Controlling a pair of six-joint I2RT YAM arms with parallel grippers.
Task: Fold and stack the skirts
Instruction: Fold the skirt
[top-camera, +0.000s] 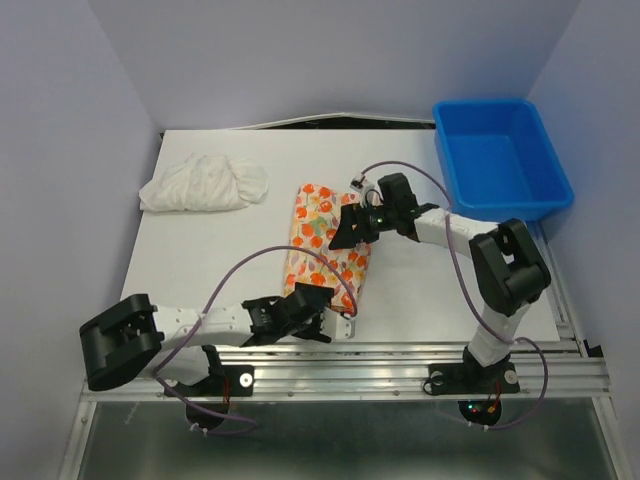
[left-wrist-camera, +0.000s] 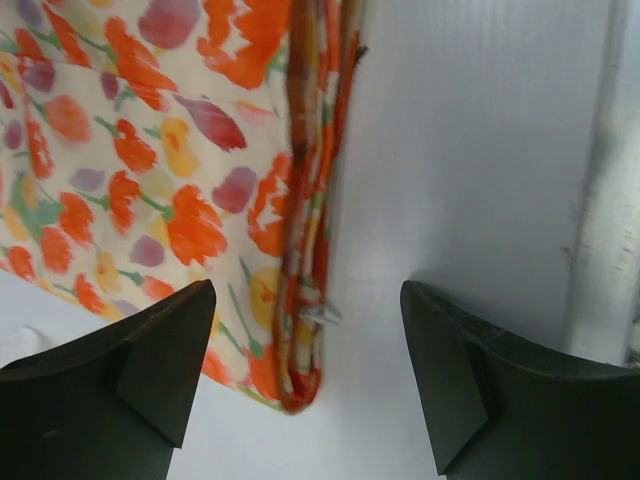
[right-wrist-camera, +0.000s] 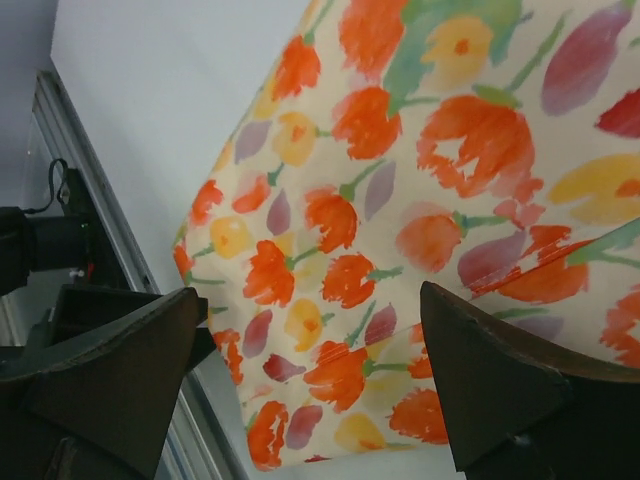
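Printed skirt (top-camera: 315, 225) folded, layered edge exposed.

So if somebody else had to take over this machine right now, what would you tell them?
Left gripper: jaws open, empty, over the near corner of the cream cloth skirt with orange, red and yellow flower print.
Right gripper: jaws open, empty, above the same skirt's far part.
Printed skirt: flat in the middle of the white table; looks folded, with layers showing along one edge.
Plain white ruffled cloth skirt: bunched at the far left, not folded.
To do: fold the white one, then stack the two.
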